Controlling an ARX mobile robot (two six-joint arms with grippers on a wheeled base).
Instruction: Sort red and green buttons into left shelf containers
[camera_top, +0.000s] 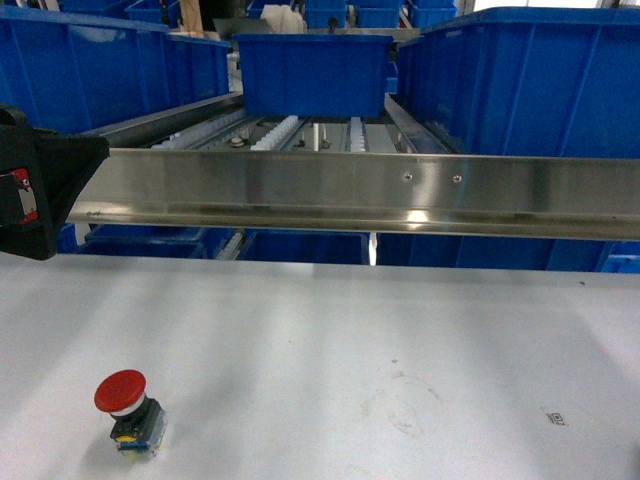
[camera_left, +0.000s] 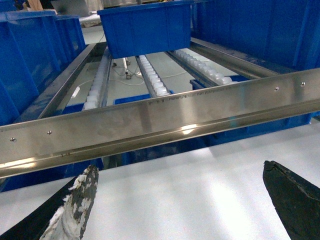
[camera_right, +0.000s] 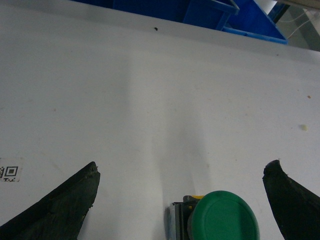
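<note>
The white table (camera_top: 330, 350) spreads below both my grippers, and past its far edge a long steel rail (camera_top: 380, 190) runs across the front of the roller shelf. Ahead of my left gripper (camera_left: 180, 200), beyond that rail, stand the blue tubs: a large one (camera_left: 30, 60) up and to its left, another large one (camera_left: 260, 30) up and to its right, and a smaller blue bin (camera_left: 145, 30) straight ahead on the white rollers (camera_left: 152, 82).

My left gripper hangs over bare table just short of the rail, its two fingers (camera_left: 80, 205) spread wide with nothing between them. The left fingertip looks worn and whitish. In the head view only a piece of my left arm (camera_top: 30, 185) shows at the left edge.

My right gripper (camera_right: 180, 200) points down at the table, jaws likewise spread wide and holding nothing. The green button (camera_right: 222, 217) sits on the table between its fingers, nearer the right one, touching neither; its round green cap faces up, over a dark body with a yellow bit showing.

The red button (camera_top: 125, 405) stands upright on the table's near left part, well apart from the shelf, its wide red cap on top of a dark body with blue and yellow bits. Neither gripper is seen near it. A small printed code mark (camera_right: 9, 173) lies on the table just beyond my right gripper's left finger.
</note>
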